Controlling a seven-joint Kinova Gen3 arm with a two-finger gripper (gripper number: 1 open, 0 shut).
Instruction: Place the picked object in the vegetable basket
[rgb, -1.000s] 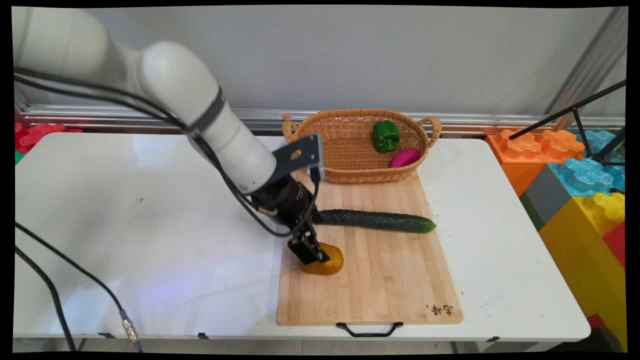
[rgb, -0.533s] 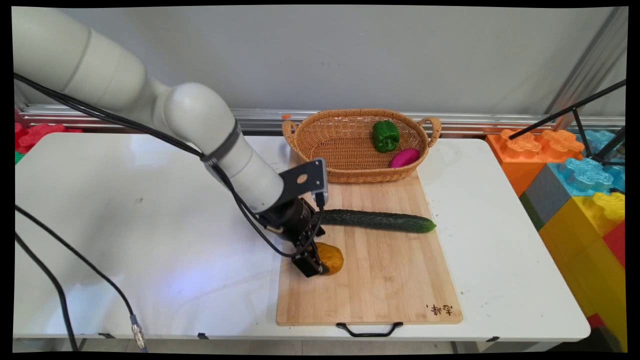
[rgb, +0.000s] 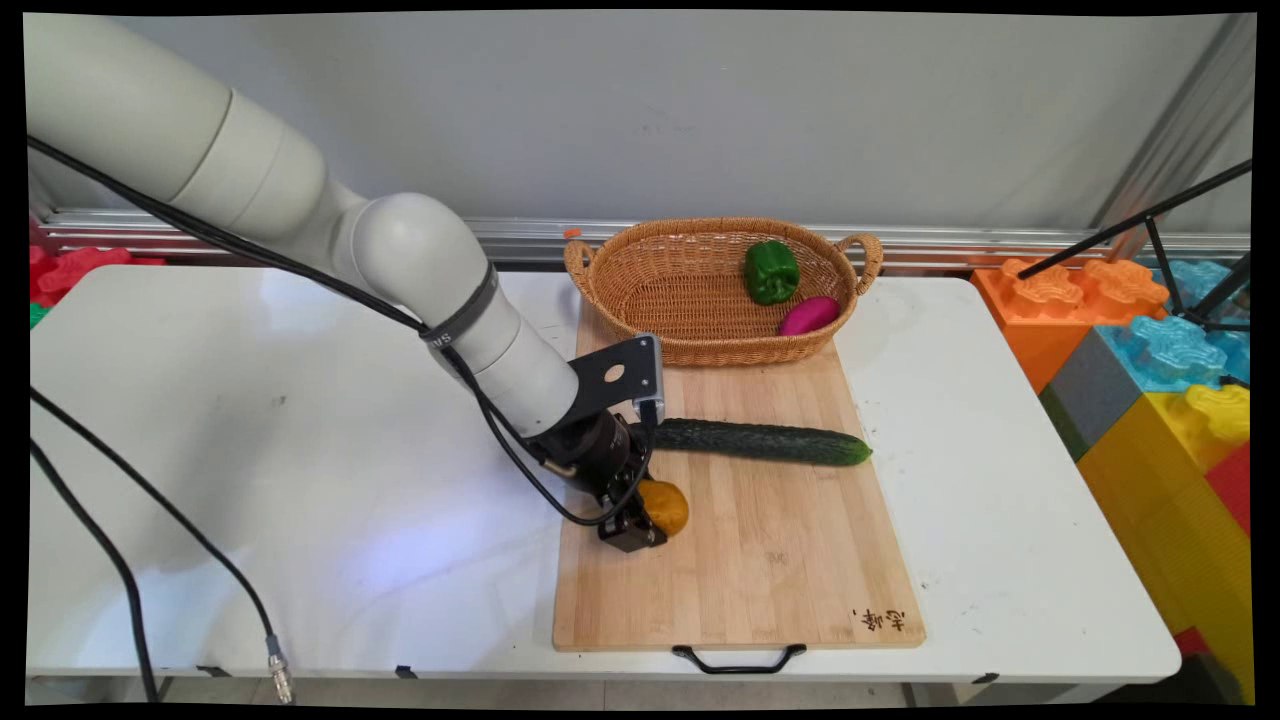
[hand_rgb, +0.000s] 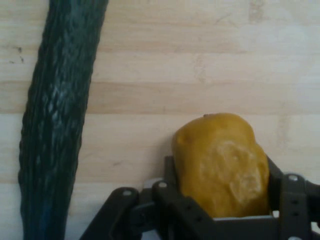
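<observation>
The white table (rgb: 300, 450) fills most of the main view, and on its right-centre lies a bamboo cutting board (rgb: 760, 570) with a black handle at its lower edge. At the board's upper end stands a wicker basket (rgb: 640, 275), holding a green bell pepper (rgb: 771, 271) and a magenta egg-shaped thing (rgb: 809, 315) at its right side. A long dark cucumber (rgb: 760, 442) lies across the middle of the board; in the hand view it runs down the left side (hand_rgb: 55, 130).

There is a yellow-brown potato (rgb: 668, 505), low on the board's left part, just below the cucumber's left end. The black gripper (rgb: 640, 525) is down at it, and the hand view shows the potato (hand_rgb: 222, 165) sitting between the two fingers (hand_rgb: 287, 200), which press against its sides: the grip looks closed on it. The potato seems to rest on the board or just above it; which, I cannot tell. So the grasp appears made, and no lift or carry shows.

Hidden: the gripper covers the potato's left side in the main view, the arm hides the cucumber's left tip, and the hand view cuts off the potato's bottom and the fingertips. What the magenta thing is, I cannot make out
</observation>
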